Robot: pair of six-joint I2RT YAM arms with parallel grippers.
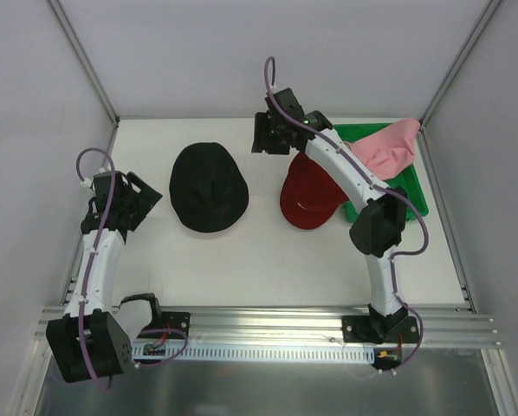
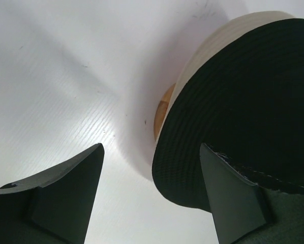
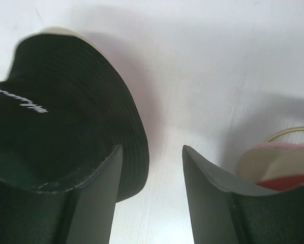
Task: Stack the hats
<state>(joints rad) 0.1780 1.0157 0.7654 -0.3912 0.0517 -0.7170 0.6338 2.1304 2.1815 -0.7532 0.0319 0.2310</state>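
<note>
The black hat (image 1: 209, 186) lies left of the table's middle. In the left wrist view the black hat (image 2: 243, 101) rests on a cream hat (image 2: 228, 46), with a bit of wooden stand (image 2: 164, 109) showing beneath. My left gripper (image 1: 146, 194) (image 2: 151, 148) is open just left of the stack, with the black brim by its right finger. My right gripper (image 1: 261, 139) (image 3: 152, 148) is open at the stack's far right, holding nothing. The red cap (image 1: 311, 195) (image 3: 289, 183) lies to the right. A pink hat (image 1: 389, 146) rests at the back right.
A green tray (image 1: 415, 195) lies at the right edge under the pink hat. A gold wire arc (image 3: 289, 132) shows above the red cap in the right wrist view. Grey walls close in the left, back and right sides. A metal rail (image 1: 268, 325) runs along the near edge.
</note>
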